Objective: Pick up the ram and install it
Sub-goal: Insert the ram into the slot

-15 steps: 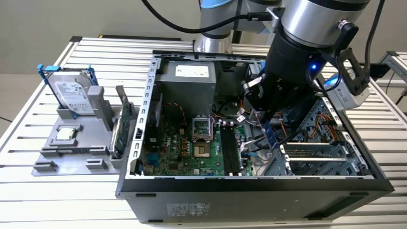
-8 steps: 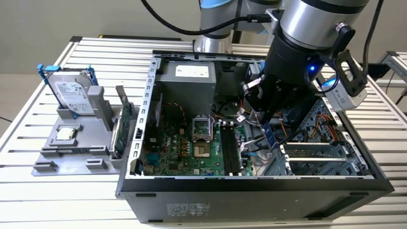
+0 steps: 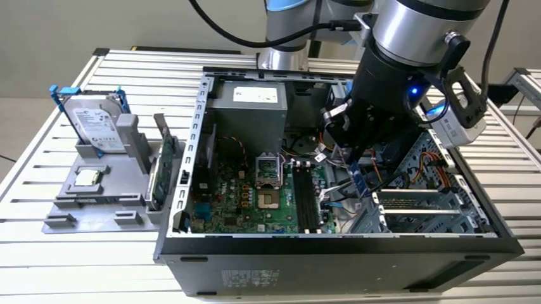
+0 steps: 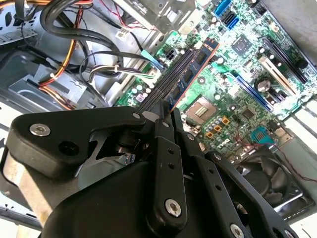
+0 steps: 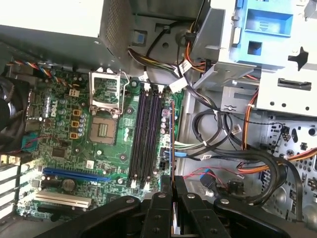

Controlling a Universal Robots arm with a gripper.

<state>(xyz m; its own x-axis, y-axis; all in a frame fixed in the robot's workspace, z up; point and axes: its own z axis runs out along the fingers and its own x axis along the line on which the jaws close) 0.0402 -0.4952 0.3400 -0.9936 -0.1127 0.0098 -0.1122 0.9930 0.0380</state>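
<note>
Bright even light, soft shadows, slight glare

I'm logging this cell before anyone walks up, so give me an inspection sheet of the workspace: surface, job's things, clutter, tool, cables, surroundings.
Surface: slatted metal table carrying an open computer case.
Job's things: ram held above the motherboard, close to the memory slots, not seated.
Clutter: gray fixture at the exterior view's left, holding a hard drive in a blue bracket and a green card.
Tool: tool shut on the ram, inside the case.
Cables: cable bundles, black and orange, lie in the case beside the board; an arm cable loops above.
Surroundings: another slatted frame at the exterior view's right.
</note>
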